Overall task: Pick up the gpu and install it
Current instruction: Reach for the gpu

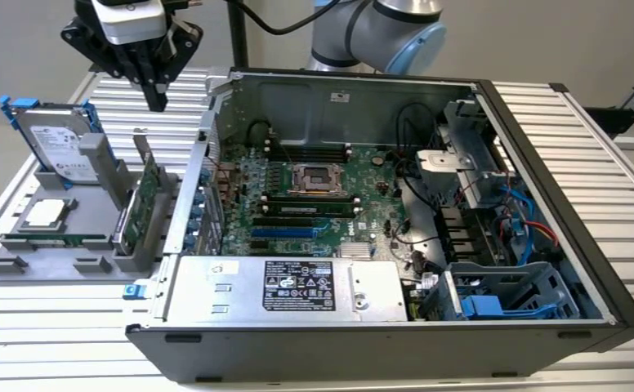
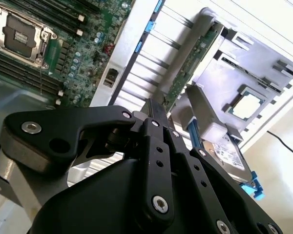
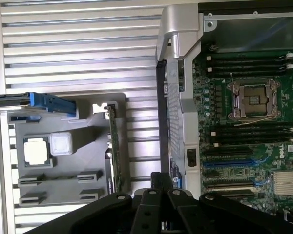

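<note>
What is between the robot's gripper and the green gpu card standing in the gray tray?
Nothing. In the exterior view the gripper hangs up above the gpu, and the stretch between them is bare air.

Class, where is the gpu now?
The gpu stands on edge in the grey holder at the exterior view's left, between the hard drive and the case.

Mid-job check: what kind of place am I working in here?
Likely a robotics lab bench for computer assembly: an open black desktop computer case shows its green motherboard, a grey parts fixture stands beside it, and both sit on a ribbed aluminium table.
</note>
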